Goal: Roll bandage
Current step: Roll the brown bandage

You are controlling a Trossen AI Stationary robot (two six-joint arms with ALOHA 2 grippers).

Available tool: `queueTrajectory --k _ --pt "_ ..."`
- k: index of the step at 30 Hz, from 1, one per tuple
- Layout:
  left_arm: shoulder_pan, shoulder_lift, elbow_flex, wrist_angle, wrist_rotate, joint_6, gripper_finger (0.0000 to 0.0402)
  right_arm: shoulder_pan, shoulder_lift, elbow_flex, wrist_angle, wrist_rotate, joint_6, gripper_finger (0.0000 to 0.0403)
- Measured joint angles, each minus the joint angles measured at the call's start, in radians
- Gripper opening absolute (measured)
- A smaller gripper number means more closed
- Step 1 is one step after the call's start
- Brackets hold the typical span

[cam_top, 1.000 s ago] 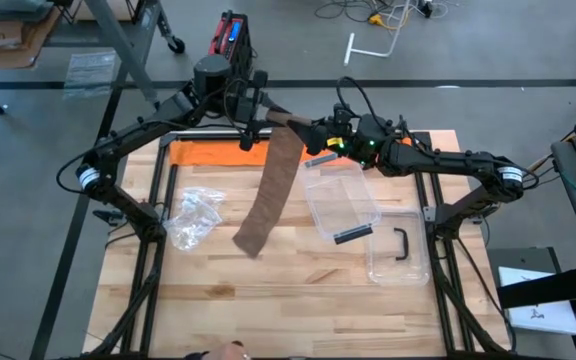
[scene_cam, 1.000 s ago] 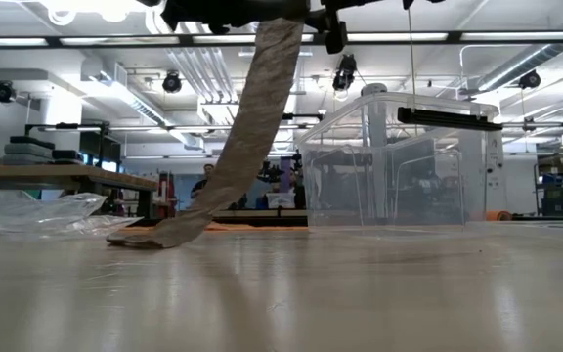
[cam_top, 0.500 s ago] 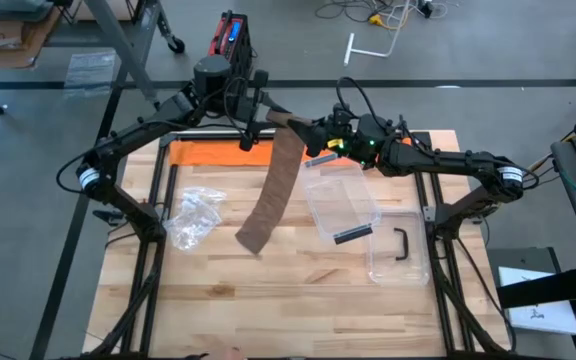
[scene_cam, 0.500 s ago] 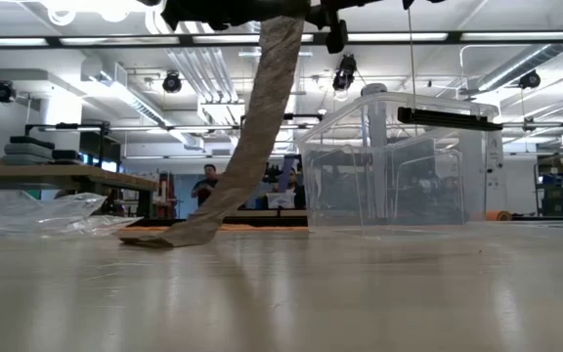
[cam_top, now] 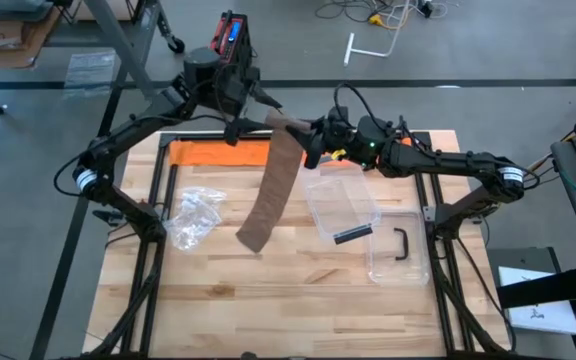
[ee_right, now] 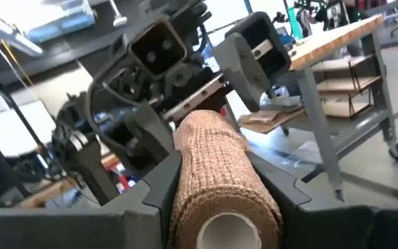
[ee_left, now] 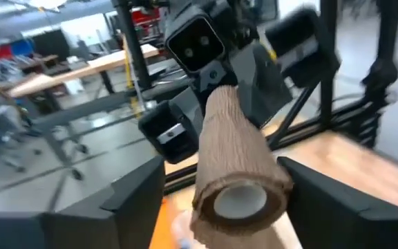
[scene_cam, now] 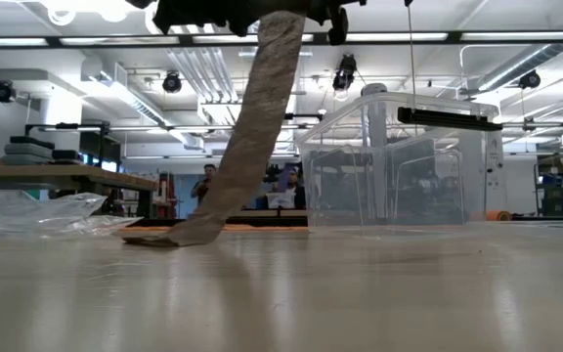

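A tan bandage roll [cam_top: 288,122] hangs in the air above the table's far edge, its hollow core facing each wrist camera. Its loose strip [cam_top: 273,185] slants down, and the lower end [scene_cam: 164,238] lies on the table. My right gripper [ee_right: 215,158] comes from the table's right and is shut on the roll [ee_right: 216,180]. My left gripper [ee_left: 221,161] stands open at the roll's other end [ee_left: 240,194], one finger on either side, with a gap showing. In the high view it sits at the far left of the roll [cam_top: 261,113]. My right gripper pinches the roll's curved sides [ee_right: 185,183] between its two fingers, at the roll's right-hand end. The fingers come level from the table's right and lie along the roll. The roll is lifted clear and about level, with the strip hanging slack below it.
A clear plastic box [cam_top: 343,200] and its lid part [cam_top: 398,255] stand right of the strip. A crumpled clear bag [cam_top: 193,215] lies to its left. An orange strip [cam_top: 208,152] runs along the far edge. People [scene_cam: 208,181] show in the room behind.
My left gripper has opened wider at the roll's end and turned about its wrist. The roll stays up in my right gripper. The strip's lower end has crept a little toward the table's right.
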Motion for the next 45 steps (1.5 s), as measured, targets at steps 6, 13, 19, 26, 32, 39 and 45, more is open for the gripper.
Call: queueTrajectory --k 6,13,19,26,32,39,45 --pt "-0.012 0.012 0.0 0.002 0.062 -0.133 0.0298 -0.001 0.001 0.0 0.001 0.008 -0.036 0.0128" --pt "-0.023 0.036 0.001 0.081 0.068 -0.272 0.0277 0.0 0.002 -0.001 0.001 0.015 -0.072 0.0128" --pt "-0.023 0.049 0.002 0.086 0.058 -0.283 0.0239 0.0 0.002 -0.002 0.002 0.022 -0.091 0.0128" --pt "-0.025 0.062 0.002 0.103 0.006 -0.272 0.0191 0.0 0.003 -0.002 0.007 0.029 -0.126 0.0128" --pt "-0.025 0.072 0.002 0.123 0.009 -0.274 0.0154 -0.001 0.003 -0.002 0.01 0.034 -0.145 0.0128" --pt "-0.025 0.08 0.002 0.144 0.057 -0.275 0.0126 0.0 0.003 -0.002 0.007 0.028 -0.148 0.0128" --pt "-0.026 0.081 0.002 0.154 0.062 -0.255 0.0131 0.0 0.003 -0.002 0.008 0.025 -0.148 0.0128"
